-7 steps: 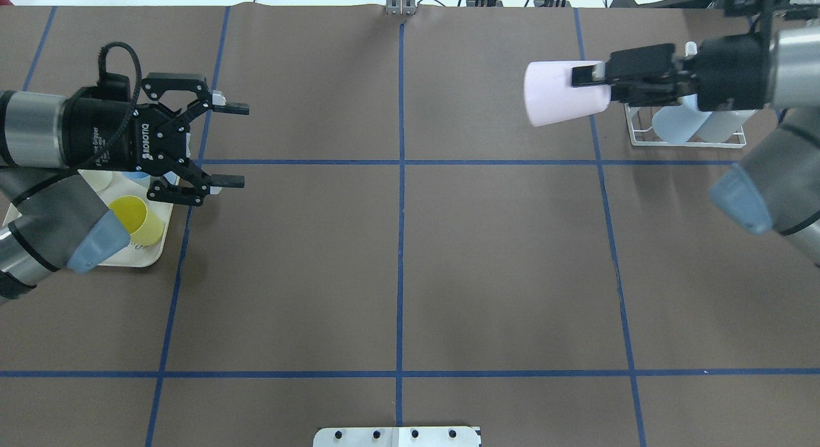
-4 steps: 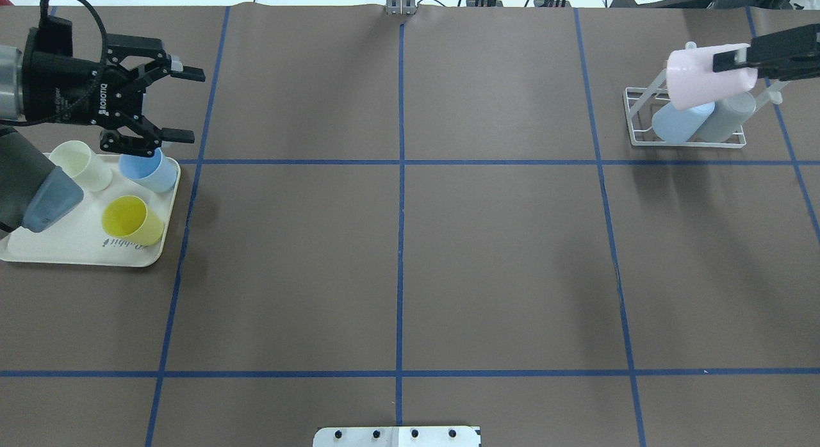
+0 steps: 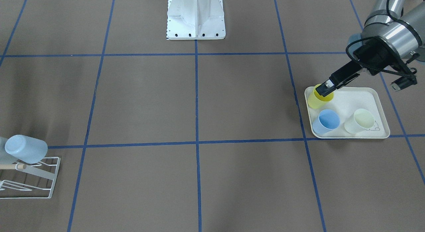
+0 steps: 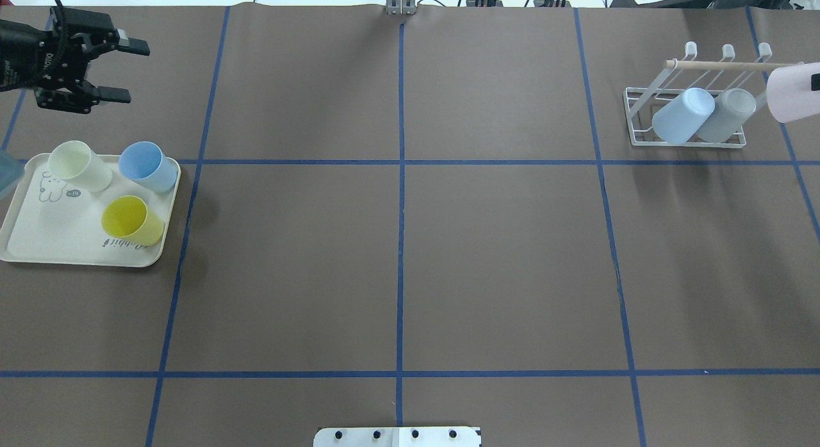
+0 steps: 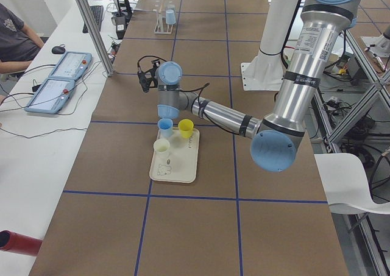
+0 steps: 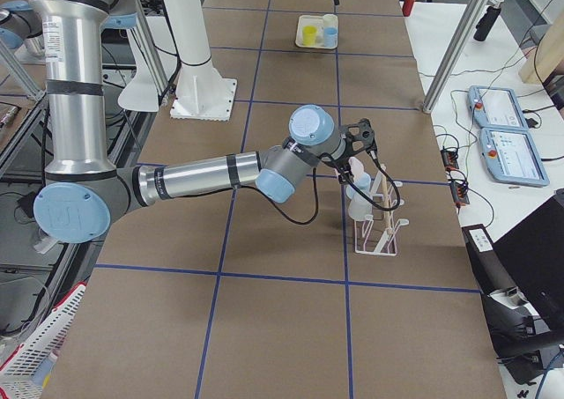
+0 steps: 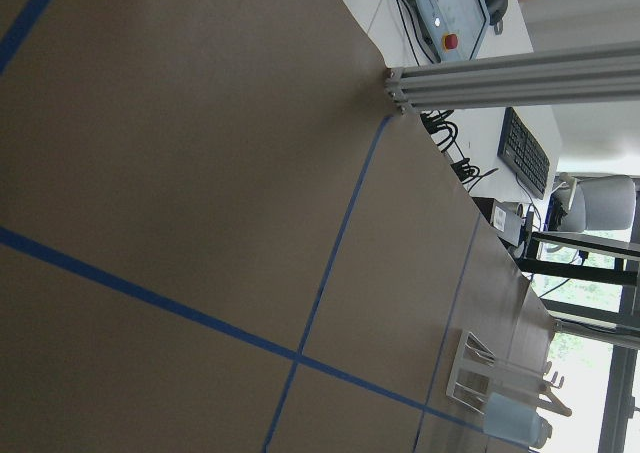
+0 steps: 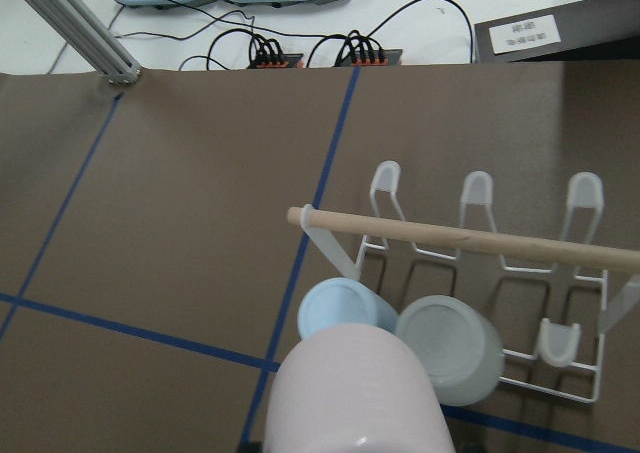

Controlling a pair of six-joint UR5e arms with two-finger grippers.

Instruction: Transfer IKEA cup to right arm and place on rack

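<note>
Robotics lab. I run a table gridded in blue tape; beyond my left gripper stand aluminium framing, two teach pendants and a keyboard.

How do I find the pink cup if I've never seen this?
Find the white rack at the far right corner of the table. The pink cup is just right of it, held in the air by the right gripper. It's the only pink one; the blue cup and grey cup beside it hang on the rack.

Overhead and front views face each other, sharing rack and tray, side views distant
</note>
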